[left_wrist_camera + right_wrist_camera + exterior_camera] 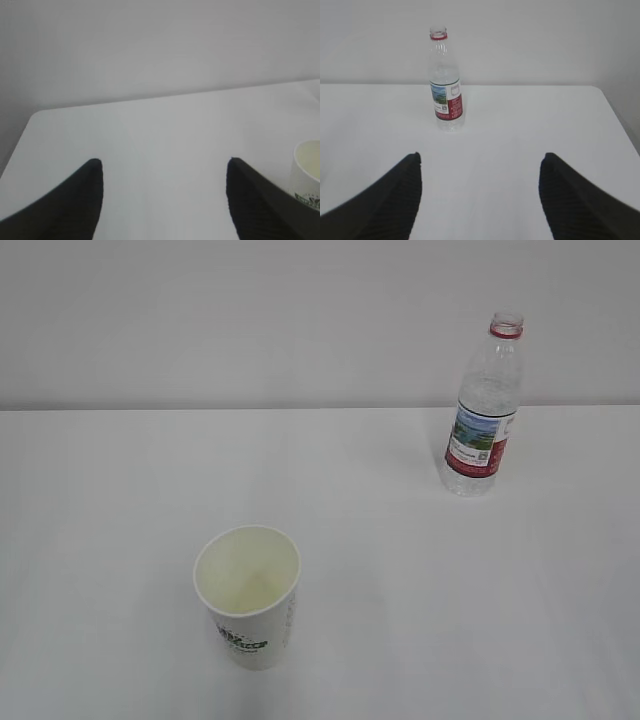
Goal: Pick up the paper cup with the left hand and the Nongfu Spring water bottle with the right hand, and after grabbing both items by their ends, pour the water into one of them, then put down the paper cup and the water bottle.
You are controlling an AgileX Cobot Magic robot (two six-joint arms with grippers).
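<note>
Exterior view: white table [420, 570] against a plain pale wall [250, 310]. The paper cup [248, 610] stands upright near the front, left of centre, mouth open toward the camera, cream inside, green-and-black logo on the lower wall. Can't tell if there's anything in it. The Nongfu Spring water bottle [484, 405] stands upright at the back right, close to the table's far edge, no cap, red neck ring, red-edged label with landscape print. Cup and bottle are well apart. Neither arm is in this shot.

Left wrist view: the left hand [162, 200] hangs over bare table, its two black fingers [75, 200] spread wide, nothing between them. The paper cup [307, 172] is cut off at the right edge of the frame, just beyond the right-side finger; whether they touch, can't tell. Table corner visible upper left.

Right wrist view: the right hand [480, 200] has its fingers [570, 200] spread wide too, gripping nothing. The Nongfu Spring water bottle [446, 80] stands upright ahead of it, well apart from the fingertips, a bit left of the gap's centreline. Body is clear; water level not readable from here. Table's right edge runs down the right side of the frame.
</note>
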